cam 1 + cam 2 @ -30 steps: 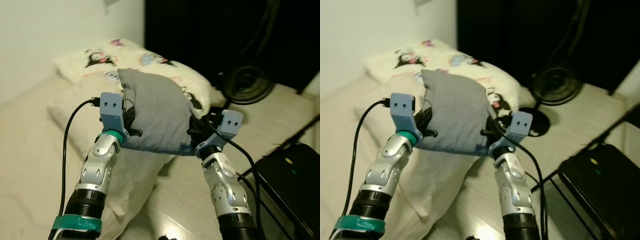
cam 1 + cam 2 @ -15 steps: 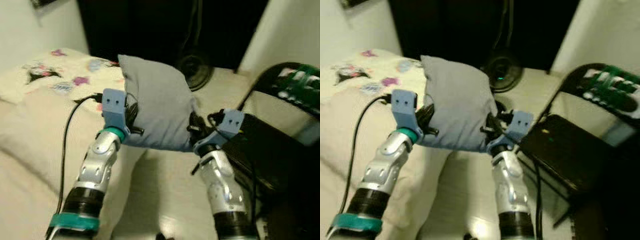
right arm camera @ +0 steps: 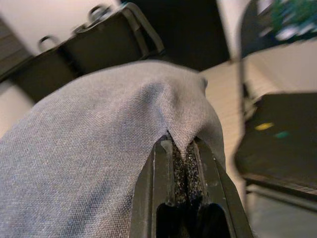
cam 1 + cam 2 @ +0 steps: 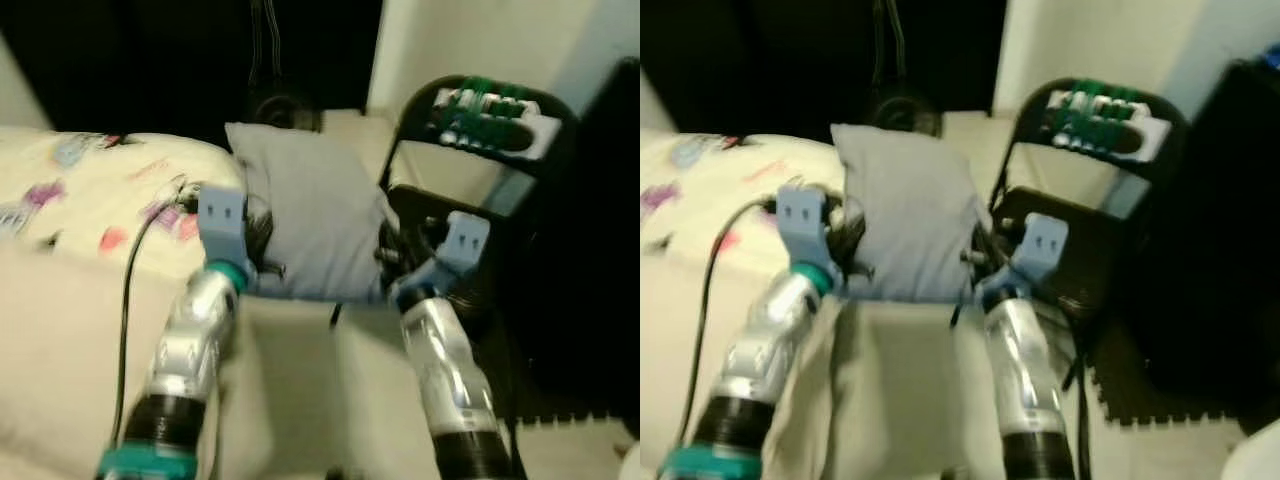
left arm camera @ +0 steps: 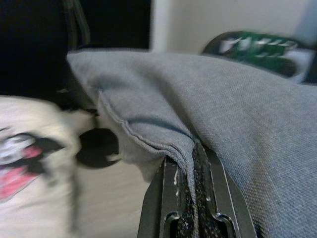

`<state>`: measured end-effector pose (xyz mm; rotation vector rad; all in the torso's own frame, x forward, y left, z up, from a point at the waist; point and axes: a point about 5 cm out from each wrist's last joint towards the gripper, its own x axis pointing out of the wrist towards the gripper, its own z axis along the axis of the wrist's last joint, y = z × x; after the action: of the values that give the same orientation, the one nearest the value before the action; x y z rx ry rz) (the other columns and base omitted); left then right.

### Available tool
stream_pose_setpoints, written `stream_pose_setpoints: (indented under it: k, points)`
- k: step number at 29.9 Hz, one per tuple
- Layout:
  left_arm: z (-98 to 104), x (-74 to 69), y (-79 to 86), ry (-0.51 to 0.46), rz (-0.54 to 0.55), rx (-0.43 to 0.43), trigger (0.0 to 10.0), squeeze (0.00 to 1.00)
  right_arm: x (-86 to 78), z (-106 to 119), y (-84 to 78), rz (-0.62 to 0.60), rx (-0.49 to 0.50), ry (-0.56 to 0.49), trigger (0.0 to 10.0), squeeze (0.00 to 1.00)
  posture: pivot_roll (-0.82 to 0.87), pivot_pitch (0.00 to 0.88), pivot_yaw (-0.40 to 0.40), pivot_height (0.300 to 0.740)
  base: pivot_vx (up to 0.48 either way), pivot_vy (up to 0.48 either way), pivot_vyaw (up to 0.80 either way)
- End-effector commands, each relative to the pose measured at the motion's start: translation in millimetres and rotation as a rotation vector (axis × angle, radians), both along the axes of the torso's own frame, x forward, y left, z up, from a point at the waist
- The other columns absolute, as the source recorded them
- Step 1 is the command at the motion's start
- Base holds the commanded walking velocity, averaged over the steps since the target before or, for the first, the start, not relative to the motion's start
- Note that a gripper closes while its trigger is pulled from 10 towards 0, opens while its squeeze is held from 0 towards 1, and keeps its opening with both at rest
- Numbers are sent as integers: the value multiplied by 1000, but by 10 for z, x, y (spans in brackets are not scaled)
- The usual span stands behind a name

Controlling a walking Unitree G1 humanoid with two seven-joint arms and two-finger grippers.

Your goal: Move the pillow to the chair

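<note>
A home bedroom: bed (image 4: 60, 330) with cartoon-print bedding (image 4: 90, 180), black folding chair (image 4: 1080, 240), pale floor (image 4: 1150, 450).

The pillow (image 4: 315, 225) hangs between the left gripper (image 4: 262, 235) and right gripper (image 4: 390, 255), both pinched on its edges, filling the space ahead. To the right and just beyond it the chair (image 4: 470, 190) stands with its dark seat bare; its backrest rises at the far side. The bed (image 4: 70, 260) blocks the left. A dark unit (image 4: 600, 250) crowds the far right.
</note>
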<state>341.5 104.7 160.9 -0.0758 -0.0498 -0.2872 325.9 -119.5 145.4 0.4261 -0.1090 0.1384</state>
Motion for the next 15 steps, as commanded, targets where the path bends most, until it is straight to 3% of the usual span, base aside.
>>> stream_pose_setpoints:
  k: [1, 15]
  points:
    - [58, -22, -47, -32, -20, 9, 10000, 0, 2, 78, 92, 37, 9, -37, 10000, 0, 31, 0, 58, 740, 0, 0, -800]
    - [45, -74, -1, -42, -27, -26, 10000, 0, -9, 50, 106, 47, 5, -17, 10000, 0, 31, 0, 39, 740, 0, 0, -800]
